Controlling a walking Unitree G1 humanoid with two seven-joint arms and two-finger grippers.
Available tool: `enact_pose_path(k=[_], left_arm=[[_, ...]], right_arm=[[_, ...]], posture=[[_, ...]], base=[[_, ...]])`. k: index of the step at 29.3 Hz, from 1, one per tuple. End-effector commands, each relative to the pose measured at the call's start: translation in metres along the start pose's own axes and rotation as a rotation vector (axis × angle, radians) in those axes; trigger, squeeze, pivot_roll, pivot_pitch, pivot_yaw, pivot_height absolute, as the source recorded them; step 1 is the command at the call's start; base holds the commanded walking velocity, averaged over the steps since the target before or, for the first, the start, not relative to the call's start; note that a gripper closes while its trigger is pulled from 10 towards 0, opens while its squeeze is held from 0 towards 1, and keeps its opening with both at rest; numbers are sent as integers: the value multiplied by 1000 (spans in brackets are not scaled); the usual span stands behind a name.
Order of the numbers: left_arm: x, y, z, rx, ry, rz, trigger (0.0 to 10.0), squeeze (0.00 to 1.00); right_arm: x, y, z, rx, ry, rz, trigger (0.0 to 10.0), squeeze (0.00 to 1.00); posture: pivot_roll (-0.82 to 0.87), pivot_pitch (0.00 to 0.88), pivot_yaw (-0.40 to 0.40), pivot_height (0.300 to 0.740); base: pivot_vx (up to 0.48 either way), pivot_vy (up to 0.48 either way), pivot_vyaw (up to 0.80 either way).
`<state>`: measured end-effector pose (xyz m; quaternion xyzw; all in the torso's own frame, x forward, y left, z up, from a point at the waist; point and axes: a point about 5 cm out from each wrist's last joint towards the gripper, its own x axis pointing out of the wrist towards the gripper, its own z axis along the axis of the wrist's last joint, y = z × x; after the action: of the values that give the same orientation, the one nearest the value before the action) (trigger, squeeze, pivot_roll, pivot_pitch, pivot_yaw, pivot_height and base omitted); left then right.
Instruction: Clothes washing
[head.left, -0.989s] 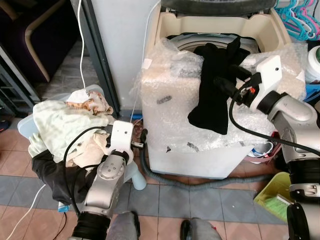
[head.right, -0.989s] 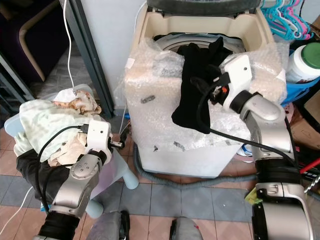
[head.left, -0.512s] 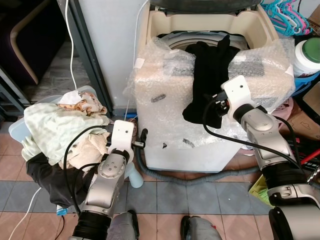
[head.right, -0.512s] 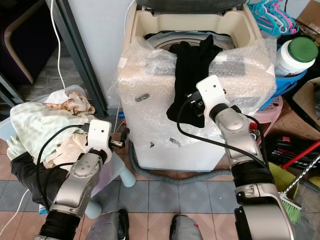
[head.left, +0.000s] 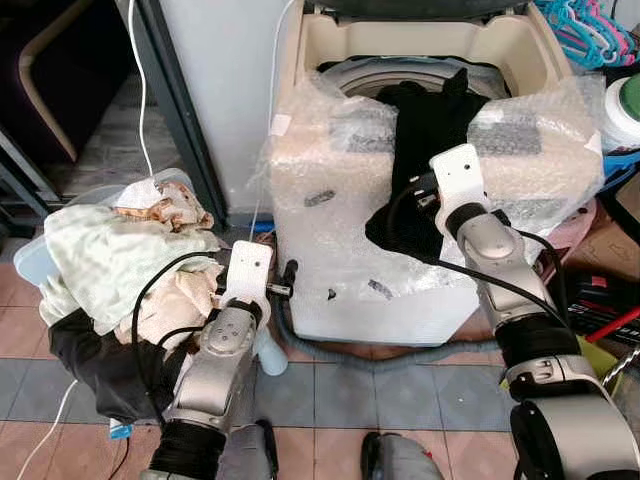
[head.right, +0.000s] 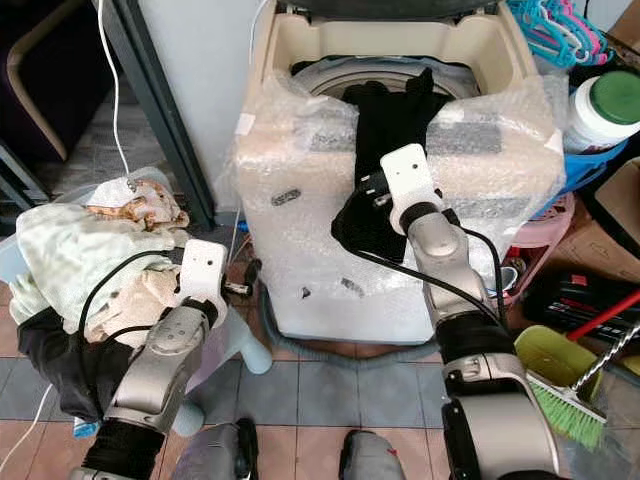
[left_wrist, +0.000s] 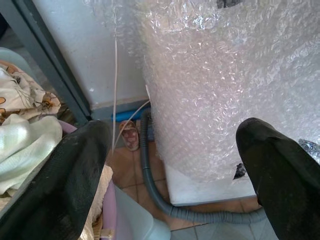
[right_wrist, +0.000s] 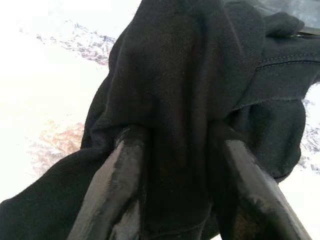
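While the left gripper (left_wrist: 170, 165) hangs spread by the laundry pile (head.left: 110, 260), the right gripper (right_wrist: 175, 170) pinches the black garment (head.left: 425, 150) draped over the washer (head.left: 330, 240).

Tiled floor (head.left: 330, 385) in brown and grey – white wall (head.left: 230, 90), dark metal post (head.left: 180, 110).

Bright, even daylight — sharp head views, dim upper-left corner, right wrist view blown out white.

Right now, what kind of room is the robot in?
Probably a home laundry corner. A top-loading washing machine wrapped in bubble wrap stands ahead, a pile of clothes sits beside it, and plastic hangers hang behind. The right end effector grips a black garment.
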<state>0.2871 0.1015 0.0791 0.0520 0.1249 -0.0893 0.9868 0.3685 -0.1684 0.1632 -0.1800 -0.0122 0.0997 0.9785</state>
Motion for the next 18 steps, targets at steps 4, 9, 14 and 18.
enact_pose_path(k=[4,9,14,18], left_arm=[[0,1,-4,3,24,15,10000,0],[0,1,-6,6,31,12,10000,0],[1,0,-5,13,31,10,10000,0],[1,0,-5,16,30,11,10000,0]], right_arm=[[4,-12,3,53,5,-57,0,0],[11,-18,14,75,-32,-71,0,0],[23,-38,45,89,-110,-112,0,0],[31,-61,82,91,-216,-185,0,0]], posture=[[-28,99,22,740],[-30,91,24,740],[-32,88,26,740],[-29,87,23,740]], base=[[0,0,0],[0,0,0],[0,0,0],[0,0,0]])
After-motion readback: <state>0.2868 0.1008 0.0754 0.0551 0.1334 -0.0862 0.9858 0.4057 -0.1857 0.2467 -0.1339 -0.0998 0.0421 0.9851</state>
